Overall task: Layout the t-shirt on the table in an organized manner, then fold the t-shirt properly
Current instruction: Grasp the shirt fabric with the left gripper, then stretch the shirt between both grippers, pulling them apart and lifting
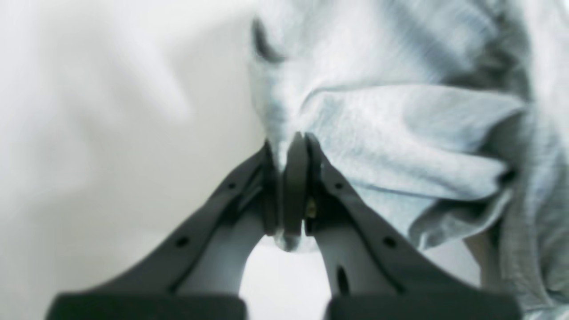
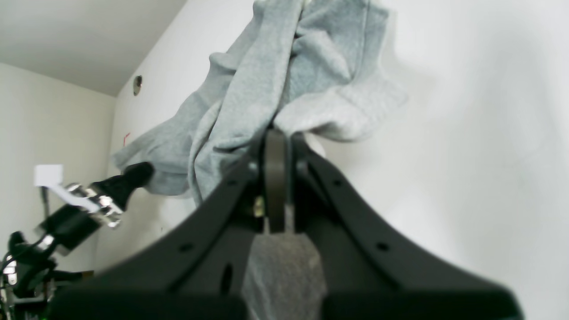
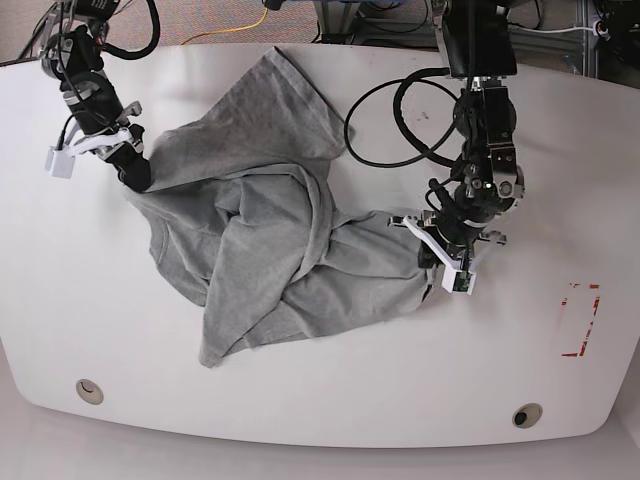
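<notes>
Clamped between the closed jaws of the left gripper (image 1: 291, 146) is a fold of the t-shirt (image 3: 270, 250), which lies crumpled and twisted across the middle of the table (image 3: 330, 400). At the far side the right gripper (image 3: 135, 172) is likewise shut on an edge of the cloth. The bunched fabric runs between the two grips, so spreading it likely means drawing the arms apart along that line.
</notes>
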{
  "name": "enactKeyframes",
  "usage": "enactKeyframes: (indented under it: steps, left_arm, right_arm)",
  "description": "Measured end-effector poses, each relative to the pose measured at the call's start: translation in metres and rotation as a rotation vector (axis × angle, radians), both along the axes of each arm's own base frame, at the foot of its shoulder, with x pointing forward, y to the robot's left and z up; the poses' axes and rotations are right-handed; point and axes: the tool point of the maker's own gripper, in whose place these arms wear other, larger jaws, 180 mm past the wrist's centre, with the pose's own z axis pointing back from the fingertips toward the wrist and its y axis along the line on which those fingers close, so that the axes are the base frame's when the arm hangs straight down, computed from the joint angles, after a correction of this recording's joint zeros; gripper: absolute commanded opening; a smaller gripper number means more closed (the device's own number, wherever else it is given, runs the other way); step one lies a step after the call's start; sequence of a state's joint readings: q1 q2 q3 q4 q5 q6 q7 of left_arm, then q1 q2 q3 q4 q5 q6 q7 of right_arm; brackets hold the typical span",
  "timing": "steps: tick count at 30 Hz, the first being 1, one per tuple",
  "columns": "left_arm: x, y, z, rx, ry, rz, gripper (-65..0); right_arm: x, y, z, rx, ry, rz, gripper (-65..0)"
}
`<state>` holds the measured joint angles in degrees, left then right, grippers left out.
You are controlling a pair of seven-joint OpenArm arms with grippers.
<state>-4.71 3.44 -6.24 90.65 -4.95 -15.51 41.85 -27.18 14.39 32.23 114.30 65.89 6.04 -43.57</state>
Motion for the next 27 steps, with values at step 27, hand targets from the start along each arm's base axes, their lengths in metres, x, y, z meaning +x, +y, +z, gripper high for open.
enactKeyframes:
  steps: [27]
  left_arm:
    - [0.025, 0.031, 0.157, 0.138, -0.425, 0.013, -65.0]
  right_arm:
    - [0.075, -0.065, 0.063, -0.170, -0.159, 0.000, -65.0]
